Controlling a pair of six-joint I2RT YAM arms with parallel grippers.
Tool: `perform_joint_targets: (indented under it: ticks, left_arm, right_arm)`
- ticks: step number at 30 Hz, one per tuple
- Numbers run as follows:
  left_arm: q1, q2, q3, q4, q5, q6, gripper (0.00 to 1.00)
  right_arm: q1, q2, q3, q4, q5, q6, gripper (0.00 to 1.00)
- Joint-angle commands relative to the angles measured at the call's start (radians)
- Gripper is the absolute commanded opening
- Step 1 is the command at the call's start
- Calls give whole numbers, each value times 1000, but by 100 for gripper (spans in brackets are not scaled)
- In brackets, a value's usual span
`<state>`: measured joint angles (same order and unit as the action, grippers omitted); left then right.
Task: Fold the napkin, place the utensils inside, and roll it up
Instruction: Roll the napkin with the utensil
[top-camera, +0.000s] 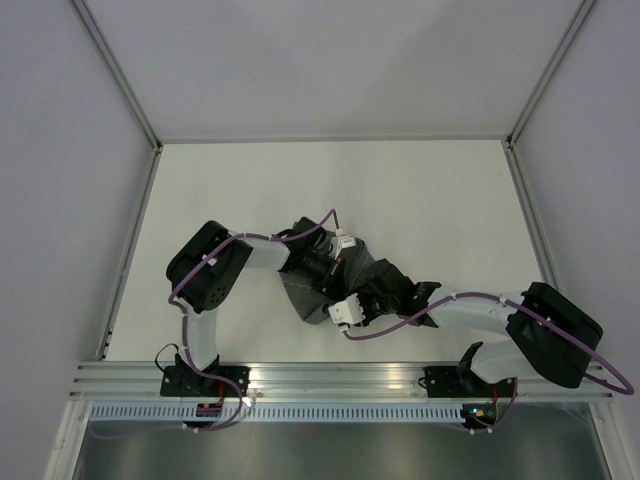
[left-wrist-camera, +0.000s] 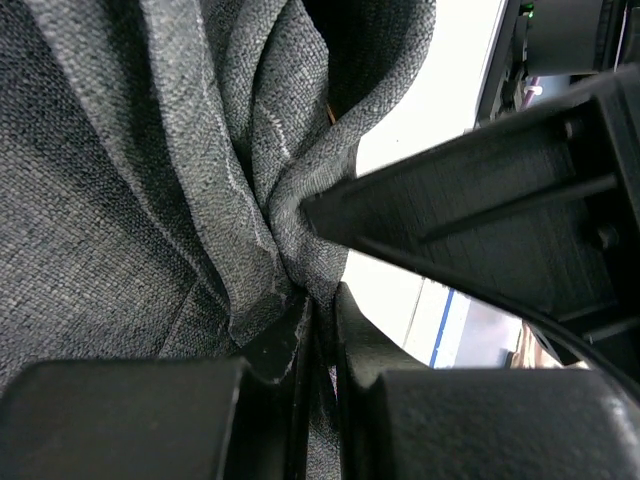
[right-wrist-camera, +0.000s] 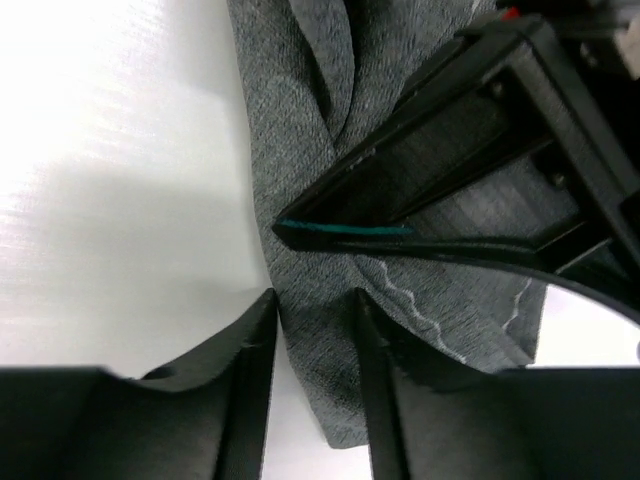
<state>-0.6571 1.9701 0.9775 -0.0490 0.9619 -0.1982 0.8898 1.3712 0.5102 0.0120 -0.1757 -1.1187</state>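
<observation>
Two grippers on one napkin (top-camera: 308, 300), bunched in folds on the table (top-camera: 420, 190) near its middle: left gripper (left-wrist-camera: 320, 312) closed almost fully on a gathered fold, right gripper (right-wrist-camera: 314, 305) part open around a wider strip beside the stitched line, tips close together.

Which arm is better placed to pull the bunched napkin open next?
Right, likely: the right gripper straddles the napkin near its edge; the left gripper pinches gathered folds.
</observation>
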Motion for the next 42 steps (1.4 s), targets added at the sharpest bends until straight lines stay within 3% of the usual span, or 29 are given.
perform_joint_targets:
  ticks: [1, 6, 16, 24, 25, 31, 37, 42]
  left_arm:
    - [4, 21, -25, -48, 4, 0, 2]
    - [4, 30, -20, -49, 26, -1, 2]
    - [7, 50, -14, -48, 58, 2, 2]
    - [10, 41, -11, -46, 67, 5, 2]
    - [10, 41, -11, -46, 64, 2, 2]
    - [34, -7, -48, 32, 38, -46, 13]
    - [59, -66, -89, 142, 28, -121, 24]
    - [70, -128, -114, 190, -8, -144, 32]
  right_arm:
    - [-35, -32, -1, -49, 18, -3, 45]
    - [-34, -14, 67, -152, -36, 11, 50]
    - [-8, 25, 71, -147, -47, 26, 49]
    - [-8, 57, 65, -158, -30, 34, 33]
    - [-8, 60, 68, -165, -31, 36, 26]
    - [-89, 81, 135, -285, -126, 25, 9]
    - [-178, 153, 226, -412, -199, -10, 1]
    - [-192, 219, 267, -475, -223, -27, 1]
